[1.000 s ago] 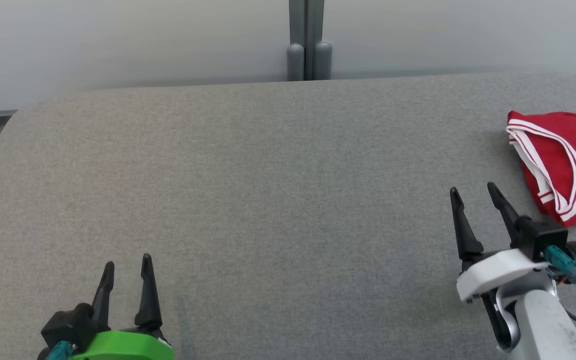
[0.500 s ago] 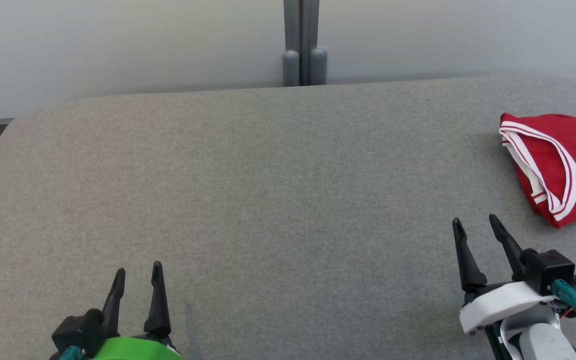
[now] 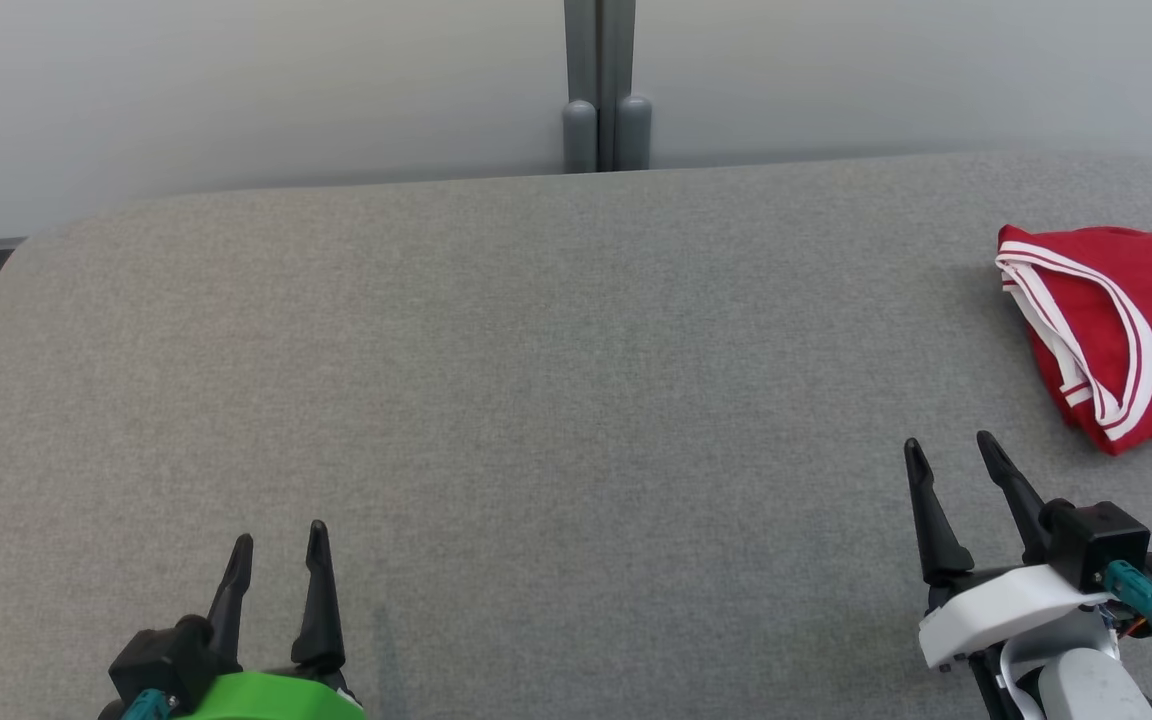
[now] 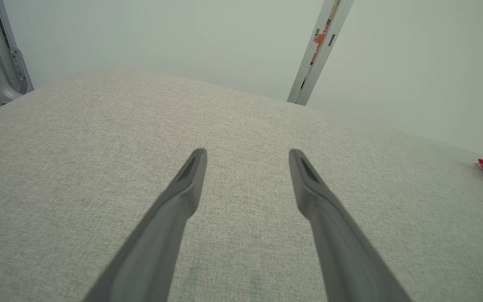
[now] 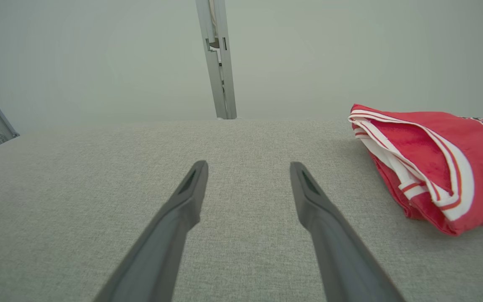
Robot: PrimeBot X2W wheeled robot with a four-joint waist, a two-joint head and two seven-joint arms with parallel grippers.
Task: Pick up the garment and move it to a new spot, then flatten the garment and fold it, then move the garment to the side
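1. Red with white trim, the garment [image 3: 1116, 330] lies in a folded bundle at the far right edge of the grey fabric worktop [image 3: 536, 380].
2. The right end effector [image 3: 948, 442] is near it but not touching, fingers spread, holding nothing.
3. The left end effector [image 3: 280, 533] is well apart at the lower left, also spread and empty.
4. Looks to me like the move-aside step is basically done. Next is probably just keeping both arms clear.

Grey fabric-covered table [image 3: 536, 350], pale plain wall [image 3: 236, 90] behind w/ grey vertical post [image 3: 599, 80].
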